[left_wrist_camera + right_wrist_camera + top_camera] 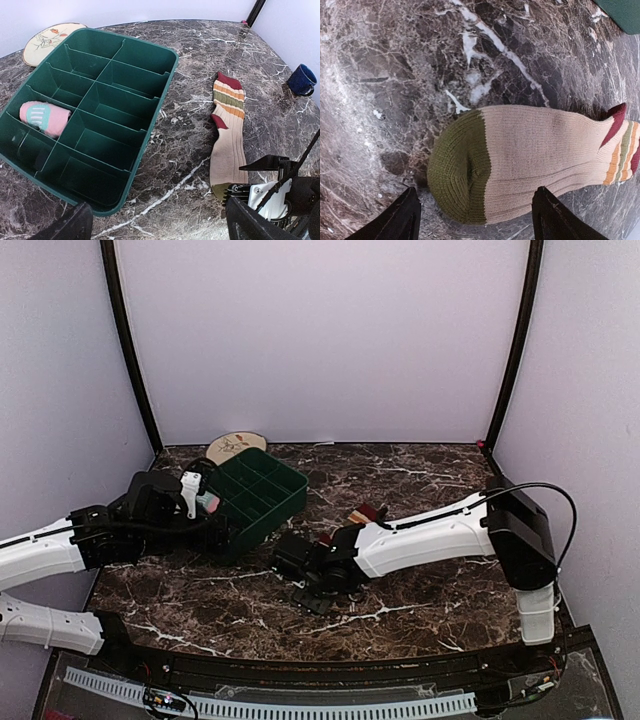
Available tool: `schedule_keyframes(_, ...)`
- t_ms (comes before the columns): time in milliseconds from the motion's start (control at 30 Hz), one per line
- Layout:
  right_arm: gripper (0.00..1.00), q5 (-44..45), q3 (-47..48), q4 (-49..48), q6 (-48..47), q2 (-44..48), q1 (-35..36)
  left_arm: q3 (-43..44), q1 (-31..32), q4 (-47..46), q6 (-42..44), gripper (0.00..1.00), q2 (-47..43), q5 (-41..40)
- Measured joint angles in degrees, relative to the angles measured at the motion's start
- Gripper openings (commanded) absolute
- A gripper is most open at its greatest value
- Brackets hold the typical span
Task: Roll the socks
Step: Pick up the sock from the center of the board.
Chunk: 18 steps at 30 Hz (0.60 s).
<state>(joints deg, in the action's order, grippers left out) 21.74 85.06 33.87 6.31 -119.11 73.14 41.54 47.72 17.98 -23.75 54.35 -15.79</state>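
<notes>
The tan sock is laid flat on the marble table, beside the green compartment tray. Its long axis runs from the striped cuff at the far end to the olive toe at the near end. The right claw is closing over that toe, so the right arm is judged the nearer for a roll from toe towards cuff. The left claw is released and empty by the tray. The sock's full length and the rolled pink sock in a compartment are shown by the left wrist view. The toe, hidden under the arm from above, is shown by both wrist views.
</notes>
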Motion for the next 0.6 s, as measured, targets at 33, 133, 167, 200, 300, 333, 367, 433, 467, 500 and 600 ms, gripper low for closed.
schedule_keyframes(33,0.73,0.3,0.3,0.2,-0.3,-0.3,0.0,-0.1,0.0,0.1,0.0,0.95,-0.1,-0.2)
schedule_keyframes(133,0.72,0.8,1.0,0.3,-1.2,-1.0,0.0,-0.2,0.0,0.2,0.0,0.95,-0.2,-0.4)
schedule_keyframes(167,0.72,1.0,1.2,0.4,-1.4,-1.3,0.0,-0.3,0.0,0.2,0.0,0.95,-0.2,-0.4)
schedule_keyframes(200,0.72,1.2,1.4,0.4,-1.8,-1.5,0.0,-0.4,0.0,0.3,0.0,0.95,-0.2,-0.5)
schedule_keyframes(300,0.71,1.7,1.4,0.4,-2.8,-1.6,-0.1,-0.5,0.0,0.4,0.0,0.95,-0.2,-0.8)
schedule_keyframes(333,0.7,1.9,1.4,0.4,-3.1,-1.6,-0.1,-0.5,0.0,0.4,0.0,0.95,-0.2,-0.8)
schedule_keyframes(367,0.7,2.1,1.5,0.5,-3.4,-1.6,-0.1,-0.5,0.0,0.4,0.0,0.95,-0.2,-0.9)
schedule_keyframes(433,0.7,2.4,1.7,0.5,-4.2,-1.8,-0.2,-0.6,0.0,0.4,0.0,0.95,-0.2,-1.0)
schedule_keyframes(467,0.7,2.6,1.9,0.5,-4.5,-1.9,-0.2,-0.7,0.0,0.3,0.0,0.95,-0.2,-1.1)
schedule_keyframes(500,0.7,2.8,2.0,0.5,-4.9,-2.0,-0.3,-0.7,0.0,0.4,-0.1,0.95,-0.2,-1.2)
schedule_keyframes(600,0.68,3.4,2.4,0.5,-6.1,-2.3,-0.4,-1.0,0.0,0.3,-0.1,0.95,-0.2,-1.3)
